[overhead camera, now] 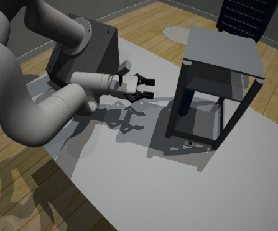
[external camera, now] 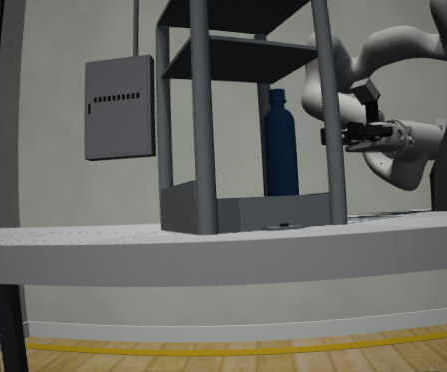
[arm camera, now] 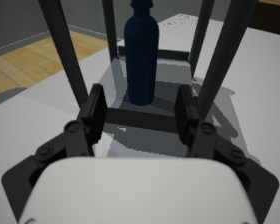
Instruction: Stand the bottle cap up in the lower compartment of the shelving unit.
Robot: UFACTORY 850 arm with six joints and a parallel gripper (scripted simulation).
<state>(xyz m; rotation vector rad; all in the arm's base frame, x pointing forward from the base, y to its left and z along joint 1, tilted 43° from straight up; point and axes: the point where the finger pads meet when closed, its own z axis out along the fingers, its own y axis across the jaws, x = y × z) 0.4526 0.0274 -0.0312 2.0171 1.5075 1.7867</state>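
Note:
The dark blue bottle (overhead camera: 185,104) (external camera: 280,145) (arm camera: 141,60) stands upright, cap up, in the lower compartment of the grey shelving unit (overhead camera: 224,49) (external camera: 202,125) (arm camera: 66,55). It is near the front edge, behind the lip. In the exterior view the unit's base wall hides the bottle's foot. My gripper (overhead camera: 149,88) (external camera: 325,136) (arm camera: 140,96) is open and empty. It is level and points at the unit's front, a short way outside it, at about mid-bottle height. The fingers are clear of the bottle.
The dark robot pedestal (overhead camera: 87,46) stands at the table's back left. A small fixing plate (overhead camera: 189,143) lies on the table (overhead camera: 171,192) beside the unit's base. The four posts frame the open compartment sides. A dark slatted rack (overhead camera: 249,15) stands behind the table.

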